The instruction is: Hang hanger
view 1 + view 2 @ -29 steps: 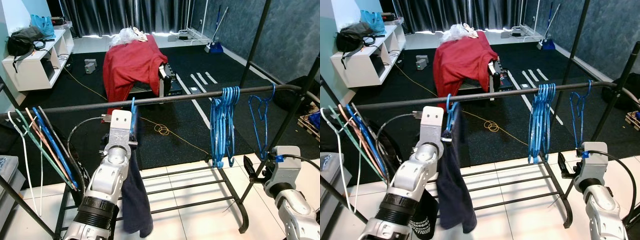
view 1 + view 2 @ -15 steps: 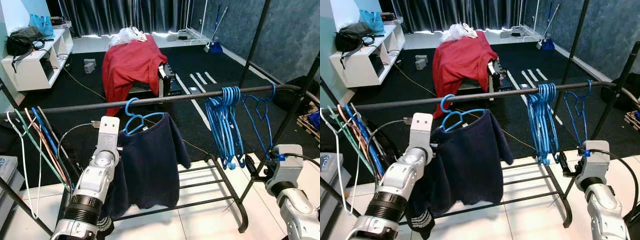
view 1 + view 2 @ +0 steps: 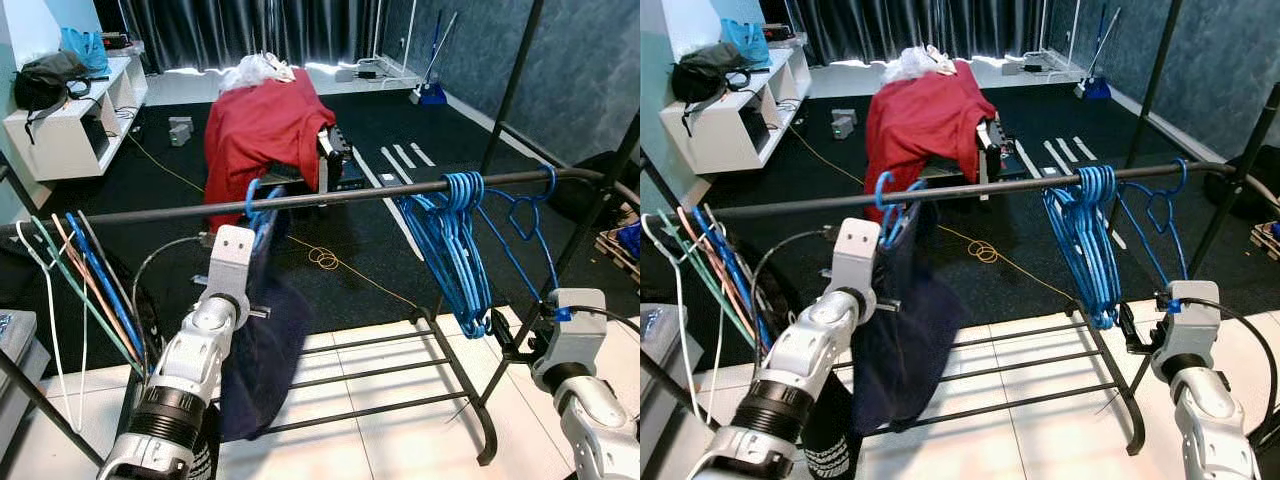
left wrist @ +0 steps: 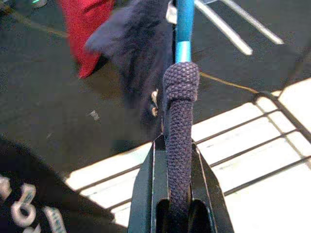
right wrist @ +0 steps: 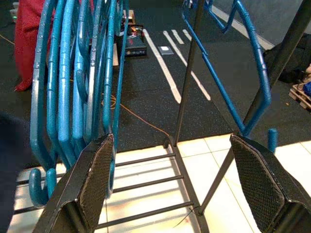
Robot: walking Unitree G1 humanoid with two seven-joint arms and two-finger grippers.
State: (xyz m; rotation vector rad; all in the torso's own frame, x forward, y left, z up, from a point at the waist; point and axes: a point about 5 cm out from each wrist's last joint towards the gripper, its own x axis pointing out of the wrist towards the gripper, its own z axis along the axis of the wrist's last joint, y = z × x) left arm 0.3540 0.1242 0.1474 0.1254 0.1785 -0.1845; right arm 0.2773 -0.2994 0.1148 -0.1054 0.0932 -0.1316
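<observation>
A blue hanger [image 3: 256, 203] carries a navy garment [image 3: 262, 360], and its hook is in front of the black rail [image 3: 350, 196] left of the middle. The garment hangs edge-on toward me. My left gripper [image 4: 176, 145] is shut on the garment-covered hanger arm just below the rail, its silver wrist [image 3: 228, 270] covering the fingers in the eye views. My right gripper [image 5: 172, 145] is open and holds nothing. It hovers low by the rack's right post [image 3: 515, 345], facing the bunch of bare blue hangers [image 3: 450, 250].
One more blue hanger [image 3: 525, 215] hangs near the rail's right end. Coloured wire hangers [image 3: 90, 290] lean at the far left. The rack's lower bars [image 3: 380, 370] cross the tiled floor. Beyond stand a red-draped bench [image 3: 262, 130] and a white shelf [image 3: 70, 140].
The hanger with the garment has turned from broadside back to edge-on, still in my left gripper. The bunch of blue hangers has swung a little. The right arm has barely moved.
</observation>
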